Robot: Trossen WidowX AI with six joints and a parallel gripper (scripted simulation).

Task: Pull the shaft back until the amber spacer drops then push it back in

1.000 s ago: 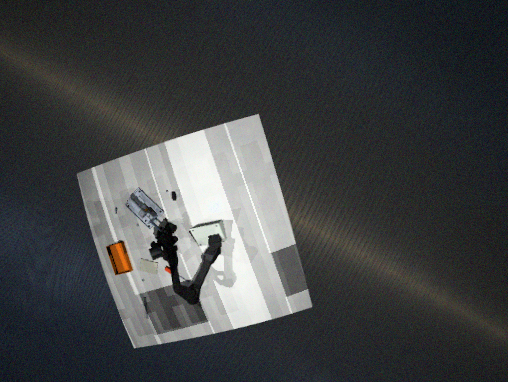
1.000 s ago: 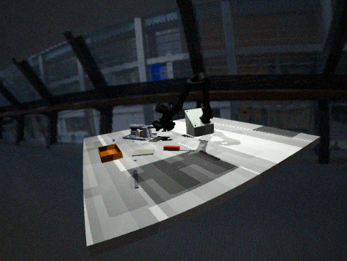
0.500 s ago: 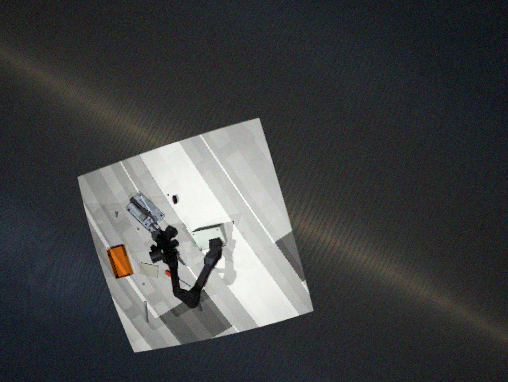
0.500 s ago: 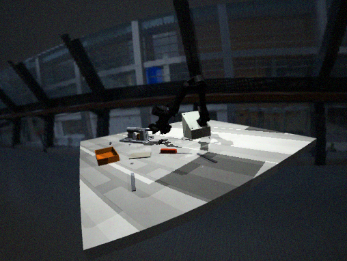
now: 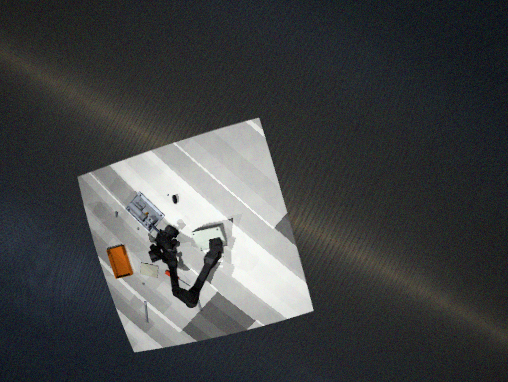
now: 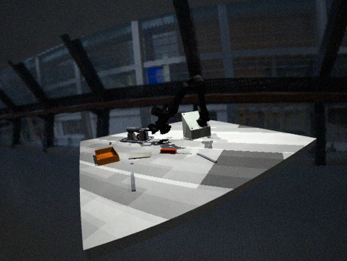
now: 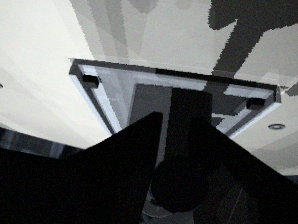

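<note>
The fixture's base plate carries grey blocks. One block stands nearest my gripper; a grey cylindrical part lies at the far end. A small amber spot shows between them, probably a spacer; whether it hangs on the shaft or lies loose cannot be told. My gripper is shut on the shaft just outside the plate's near end. The shaft's round dark end shows between the fingers in the wrist view. Other spacers are hidden or too small.
An orange tray, a pale flat plate and a red-handled tool lie near the arm. A pale green wedge-shaped box stands by the arm's base. A grey bar lies farther off.
</note>
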